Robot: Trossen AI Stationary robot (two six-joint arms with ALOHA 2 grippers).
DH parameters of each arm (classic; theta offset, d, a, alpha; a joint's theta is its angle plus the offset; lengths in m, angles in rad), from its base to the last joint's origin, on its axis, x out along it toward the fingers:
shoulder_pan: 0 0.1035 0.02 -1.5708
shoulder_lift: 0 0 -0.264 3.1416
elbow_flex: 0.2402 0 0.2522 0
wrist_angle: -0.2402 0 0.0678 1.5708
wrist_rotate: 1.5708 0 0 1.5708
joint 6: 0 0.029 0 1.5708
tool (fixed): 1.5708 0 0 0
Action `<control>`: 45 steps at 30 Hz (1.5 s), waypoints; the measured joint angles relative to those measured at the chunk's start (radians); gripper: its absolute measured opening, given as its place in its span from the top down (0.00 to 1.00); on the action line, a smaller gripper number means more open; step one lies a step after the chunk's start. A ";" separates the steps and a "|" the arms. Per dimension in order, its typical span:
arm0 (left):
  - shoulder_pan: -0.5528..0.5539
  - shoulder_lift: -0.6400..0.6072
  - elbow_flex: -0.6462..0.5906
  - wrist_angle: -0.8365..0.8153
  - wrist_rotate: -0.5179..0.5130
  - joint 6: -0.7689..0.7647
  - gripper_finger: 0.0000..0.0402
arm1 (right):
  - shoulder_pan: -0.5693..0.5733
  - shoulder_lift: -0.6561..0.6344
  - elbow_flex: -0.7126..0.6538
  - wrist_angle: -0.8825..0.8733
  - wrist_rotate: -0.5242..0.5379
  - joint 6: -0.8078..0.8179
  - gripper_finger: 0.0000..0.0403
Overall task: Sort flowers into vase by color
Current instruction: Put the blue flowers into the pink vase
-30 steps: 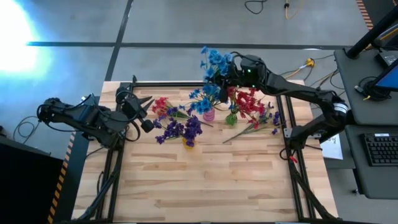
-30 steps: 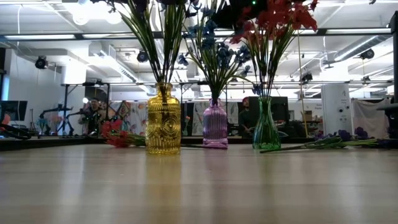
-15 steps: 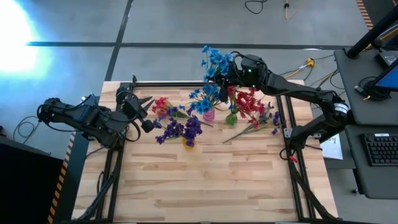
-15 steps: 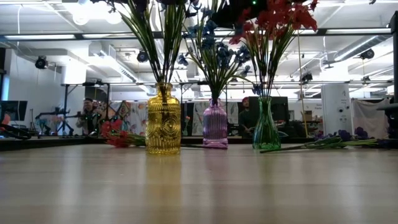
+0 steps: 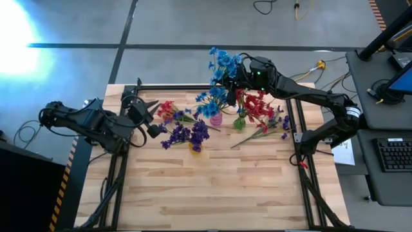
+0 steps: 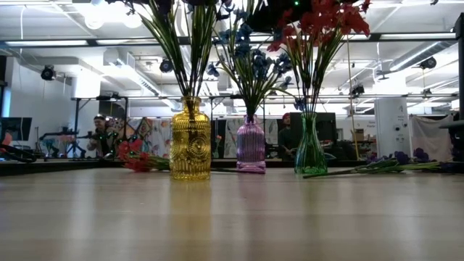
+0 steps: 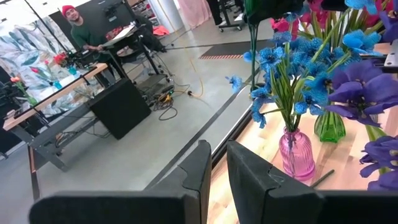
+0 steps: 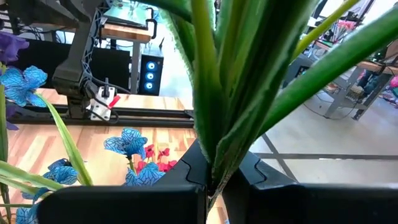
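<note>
Three vases stand in a row at the table's far middle: a yellow vase (image 6: 190, 141) with purple flowers (image 5: 187, 134), a pink vase (image 6: 251, 145) with blue flowers (image 5: 209, 104), and a green vase (image 6: 310, 148) with red flowers (image 5: 256, 106). High above the far edge, my right gripper (image 5: 237, 76) is shut on a blue sprig (image 5: 222, 63). My left gripper (image 5: 152, 122) hangs left of the yellow vase, its fingers (image 7: 199, 171) all but together with nothing between them. A loose red sprig (image 5: 168, 111) and mixed sprigs (image 5: 270, 129) lie flat on the table. My right gripper pinches the blue sprig's green stems and leaves (image 8: 208, 149) between its two fingers, several strands together. The fingers reach in level from the table's right side and lie across the stems. The sprig is lifted clear, its blooms (image 5: 222, 63) just left of the gripper.
A dark frame (image 5: 122, 161) runs around the wooden table. The near half of the table (image 5: 212, 193) holds nothing. Beyond the far edge people sit at desks (image 6: 101, 130) in the room. A desk with a keyboard (image 5: 393, 154) stands off to the right.
</note>
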 joint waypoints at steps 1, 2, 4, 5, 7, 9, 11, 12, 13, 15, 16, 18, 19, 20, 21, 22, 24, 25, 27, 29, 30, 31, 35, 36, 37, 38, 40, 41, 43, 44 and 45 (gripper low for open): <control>0.000 0.003 0.000 0.000 0.000 0.000 0.90 | 0.000 0.000 0.000 0.001 0.000 0.000 0.96; 0.000 0.006 0.000 0.000 0.000 0.000 0.90 | 0.000 0.000 0.000 0.001 0.000 0.000 0.96; 0.000 0.011 0.000 0.000 0.000 0.000 0.90 | 0.000 0.000 0.000 0.001 0.000 0.000 0.96; 0.000 0.014 0.000 0.000 0.000 0.000 0.90 | 0.000 0.000 0.000 0.002 0.000 0.000 0.96; 0.000 0.017 0.000 0.000 0.000 0.000 0.90 | 0.000 0.000 0.000 0.002 0.000 0.000 0.96; 0.000 0.017 0.000 0.000 0.000 0.000 0.90 | 0.000 0.000 0.000 0.006 0.000 0.000 0.96; 0.000 0.017 0.000 0.000 -0.005 0.009 0.90 | 0.000 0.000 -0.001 0.022 0.001 0.000 0.96; 0.000 0.017 0.000 0.000 -0.013 0.013 0.90 | 0.000 0.000 -0.001 0.033 0.002 0.001 0.96; 0.000 0.017 0.001 0.000 -0.024 0.015 0.90 | 0.000 0.000 -0.001 0.043 0.002 0.005 0.96; 0.000 0.015 0.008 -0.001 -0.033 0.017 0.90 | 0.000 0.000 -0.001 0.058 0.002 0.018 0.96; 0.000 0.014 0.013 0.001 -0.035 0.017 0.90 | 0.000 0.006 -0.001 0.065 0.002 0.020 0.96; 0.000 0.012 0.017 0.001 -0.036 0.018 0.90 | 0.000 0.021 0.004 0.073 0.001 0.036 0.96; 0.000 0.012 0.017 0.001 -0.036 0.018 0.90 | 0.000 0.035 0.010 0.069 0.001 0.044 0.96; 0.000 0.011 0.017 0.001 -0.036 0.018 0.90 | 0.000 0.049 0.016 0.068 0.000 0.048 0.96; 0.000 0.011 0.017 0.000 -0.036 0.018 0.90 | 0.000 0.063 0.024 0.060 -0.001 0.050 0.96; 0.000 0.011 0.017 0.000 -0.036 0.018 0.90 | 0.000 0.076 0.036 0.043 -0.001 0.051 0.96; 0.000 0.011 0.017 0.000 -0.036 0.018 0.90 | 0.000 0.099 0.067 0.005 -0.002 0.052 0.96; 0.000 0.011 0.017 0.000 -0.036 0.018 0.90 | 0.000 0.107 0.084 -0.015 -0.003 0.053 0.96; 0.000 0.011 0.017 0.000 -0.036 0.019 0.90 | 0.000 0.124 0.116 -0.055 -0.010 0.055 0.96; 0.000 0.011 0.017 0.000 -0.036 0.019 0.90 | 0.000 0.137 0.142 -0.095 -0.019 0.053 0.96; 0.000 0.011 0.017 0.000 -0.036 0.019 0.90 | 0.000 0.141 0.153 -0.115 -0.036 0.053 0.96; 0.000 0.011 0.017 0.000 -0.036 0.019 0.90 | 0.000 0.144 0.163 -0.133 -0.055 0.058 0.96; 0.000 0.011 0.017 -0.001 -0.036 0.019 0.90 | 0.001 0.145 0.194 -0.188 -0.089 0.075 0.96; 0.000 0.011 0.017 -0.002 -0.036 0.019 0.90 | 0.002 0.145 0.194 -0.197 -0.089 0.076 0.96; 0.000 0.011 0.017 -0.003 -0.036 0.019 0.90 | 0.003 0.145 0.194 -0.212 -0.089 0.076 0.96; 0.000 0.011 0.017 -0.003 -0.036 0.019 0.90 | 0.003 0.145 0.193 -0.225 -0.089 0.078 0.96; 0.000 0.011 0.017 -0.009 -0.036 0.019 0.90 | 0.003 0.146 0.190 -0.234 -0.089 0.082 0.96; 0.000 0.011 0.017 -0.010 -0.036 0.019 0.90 | 0.004 0.149 0.189 -0.235 -0.089 0.082 0.96; 0.000 0.012 0.017 -0.017 -0.036 0.019 0.90 | 0.007 0.158 0.189 -0.242 -0.089 0.087 0.96; 0.000 0.012 0.017 -0.019 -0.036 0.019 0.90 | 0.008 0.163 0.187 -0.248 -0.091 0.094 0.96; 0.000 0.012 0.017 -0.021 -0.036 0.017 0.90 | 0.010 0.169 0.187 -0.255 -0.092 0.097 0.96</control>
